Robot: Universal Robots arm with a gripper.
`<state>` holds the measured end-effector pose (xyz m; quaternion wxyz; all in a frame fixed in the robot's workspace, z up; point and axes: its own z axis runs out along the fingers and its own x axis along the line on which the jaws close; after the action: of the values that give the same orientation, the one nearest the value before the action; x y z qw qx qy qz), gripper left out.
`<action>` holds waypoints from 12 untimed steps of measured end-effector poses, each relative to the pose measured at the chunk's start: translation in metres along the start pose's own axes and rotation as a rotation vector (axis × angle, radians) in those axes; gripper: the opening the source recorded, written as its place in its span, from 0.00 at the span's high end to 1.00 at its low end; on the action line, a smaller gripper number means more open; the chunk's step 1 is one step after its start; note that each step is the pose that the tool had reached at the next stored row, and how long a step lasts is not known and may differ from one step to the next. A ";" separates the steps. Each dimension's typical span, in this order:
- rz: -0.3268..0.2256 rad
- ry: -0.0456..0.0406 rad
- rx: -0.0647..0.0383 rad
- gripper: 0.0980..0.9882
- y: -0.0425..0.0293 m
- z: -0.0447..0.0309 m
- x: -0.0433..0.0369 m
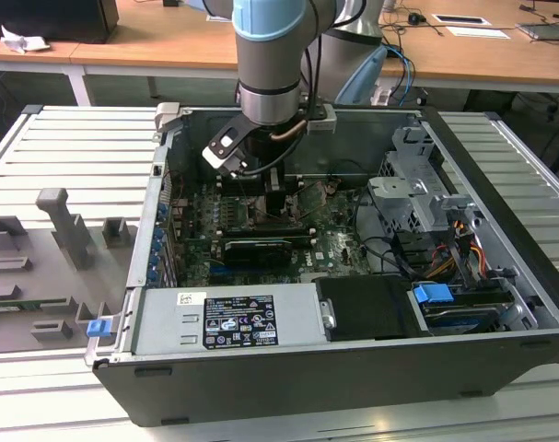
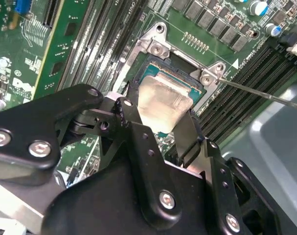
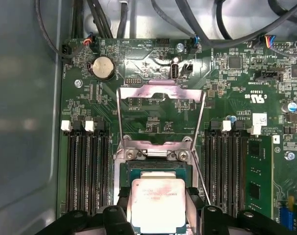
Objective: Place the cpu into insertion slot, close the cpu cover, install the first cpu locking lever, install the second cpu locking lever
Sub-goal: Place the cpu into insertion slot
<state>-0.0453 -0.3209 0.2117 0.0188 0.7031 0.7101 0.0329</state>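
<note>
While the end effector pinches the cpu by two opposite edges in both wrist views, the cpu lies over the slot, seated or not cannot be told | cover: stands open, clear of the slot | lever: thin rod beside the slot, raised | case: open, on the counter.
</note>
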 end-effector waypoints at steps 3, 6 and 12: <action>0.004 -0.0004 0.000 0.52 -0.0003 0.0040 0.0000; 0.008 -0.0009 0.000 0.52 0.0000 0.0051 0.0004; 0.010 -0.0022 0.000 0.52 0.0000 0.0087 0.0006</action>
<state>-0.0446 -0.3202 0.2030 0.0195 0.7065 0.7067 0.0324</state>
